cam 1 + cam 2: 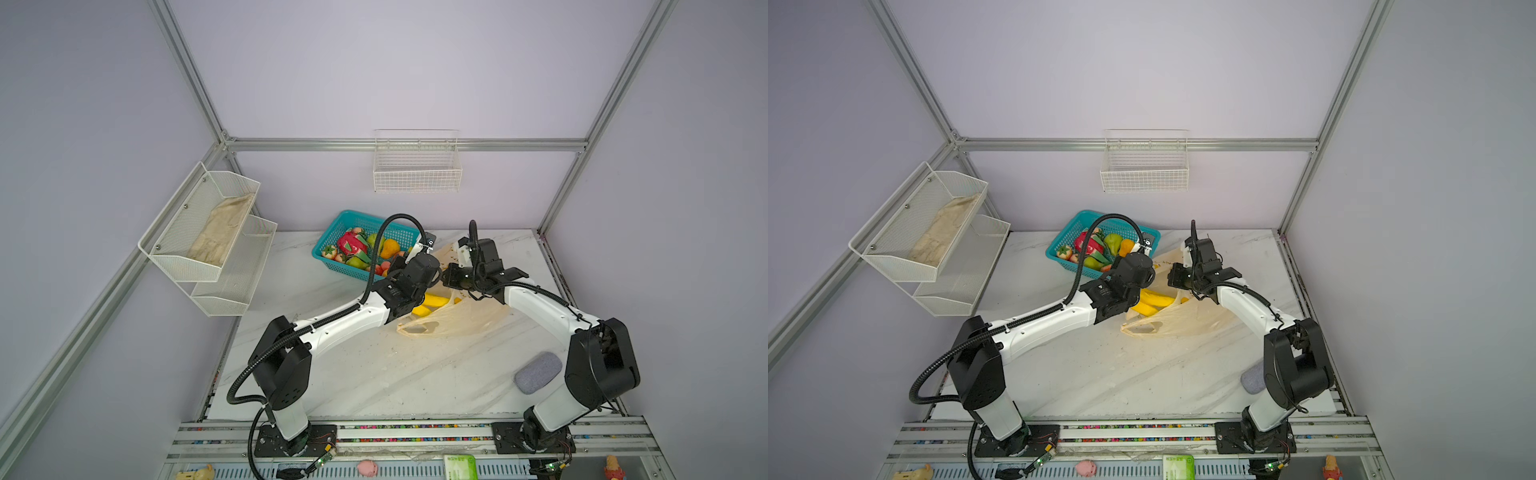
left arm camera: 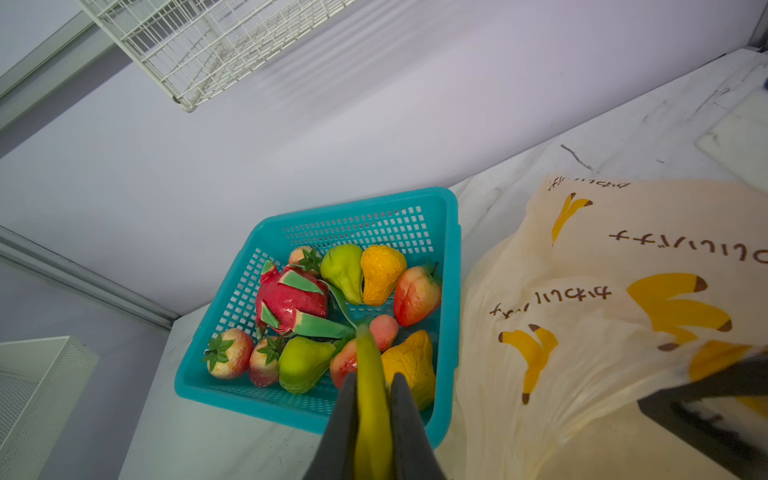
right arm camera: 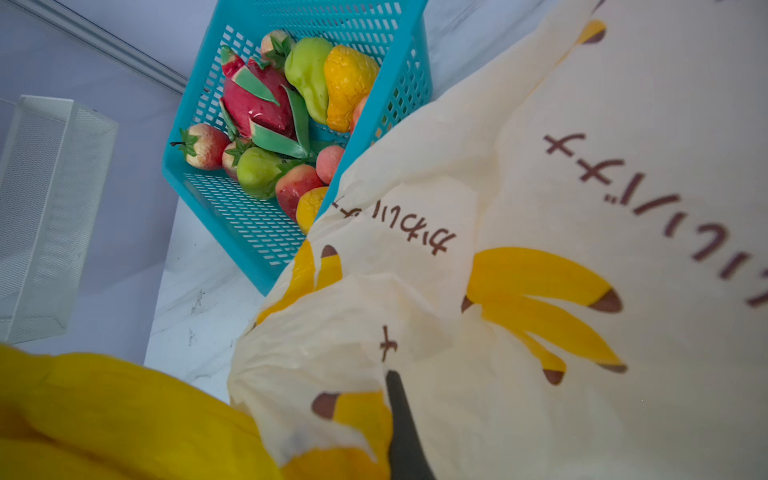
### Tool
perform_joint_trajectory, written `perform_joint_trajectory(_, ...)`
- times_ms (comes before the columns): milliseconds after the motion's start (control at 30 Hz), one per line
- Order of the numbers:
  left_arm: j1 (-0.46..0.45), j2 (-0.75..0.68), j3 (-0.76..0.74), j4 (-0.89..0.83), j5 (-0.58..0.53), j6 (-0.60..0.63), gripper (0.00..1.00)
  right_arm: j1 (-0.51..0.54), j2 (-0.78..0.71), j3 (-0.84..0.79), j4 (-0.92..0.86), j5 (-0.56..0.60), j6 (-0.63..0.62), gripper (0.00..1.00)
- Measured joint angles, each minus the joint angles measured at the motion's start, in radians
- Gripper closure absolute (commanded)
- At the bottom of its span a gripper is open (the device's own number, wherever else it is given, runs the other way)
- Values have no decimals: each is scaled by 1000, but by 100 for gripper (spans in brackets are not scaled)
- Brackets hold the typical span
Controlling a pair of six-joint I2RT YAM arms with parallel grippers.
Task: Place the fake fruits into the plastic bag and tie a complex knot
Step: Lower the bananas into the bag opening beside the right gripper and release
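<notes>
Banana bunch point(image 1: 434, 300) lies at the mouth of the plastic bag point(image 1: 469, 322) on the surface point(image 1: 374, 374) beside the teal basket point(image 1: 328, 233): left claw point(image 2: 374, 380) nipped on its yellow end, a grip only the left wrist view shows, right claw point(image 3: 394, 390) closed on the bag's rim, best held high until the bunch slides inside

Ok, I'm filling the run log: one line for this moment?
left gripper: shut on bananas, at mouth of bag | right gripper: shut on bag edge | other fruits: in basket | knot: none yet
</notes>
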Motion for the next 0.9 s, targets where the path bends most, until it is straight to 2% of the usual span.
perform_joint_trajectory(200,-19,27,0,50,-15,0,100,-1,-18,-44,77,-61,111,100)
perform_joint_trajectory(500,-45,31,0,100,0,-37,100,-2,-40,-97,230,-92,280,100)
perform_joint_trajectory(900,-66,18,-1,140,25,-74,100,-3,-40,-108,282,-98,331,100)
